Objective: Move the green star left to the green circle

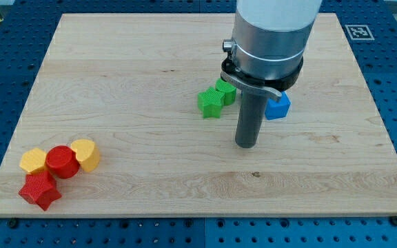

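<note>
Resting my tip (pixel 245 144) right of green star (pixel 211 103), no jaws, touching nothing

Bright even overhead light, tabletop (pixel 150 83) evenly lit, soft short shadows under blocks, mild sheen on grey arm housing (pixel 271 31) at frame top, sharp focus throughout, no visible edge distortion

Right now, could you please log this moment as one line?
my tip: below-right of green star, apart | green star: touching green circle | blue block: behind rod | red/yellow cluster: bottom-left
</note>
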Robot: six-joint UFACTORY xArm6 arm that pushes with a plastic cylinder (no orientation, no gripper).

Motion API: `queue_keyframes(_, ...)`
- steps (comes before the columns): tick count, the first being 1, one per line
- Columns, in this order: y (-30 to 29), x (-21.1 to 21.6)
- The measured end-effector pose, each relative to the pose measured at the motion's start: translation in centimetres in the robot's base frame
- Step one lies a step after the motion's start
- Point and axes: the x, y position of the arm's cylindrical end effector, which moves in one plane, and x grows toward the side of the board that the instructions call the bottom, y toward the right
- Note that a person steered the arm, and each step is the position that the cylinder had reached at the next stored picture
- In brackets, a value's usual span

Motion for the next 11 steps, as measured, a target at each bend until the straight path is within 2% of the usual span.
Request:
queue_keyframes(2, -2.4, -1.8)
queue_keyframes(7, -2.1, -4.6)
queue_keyframes(11, -4.3, -5.2)
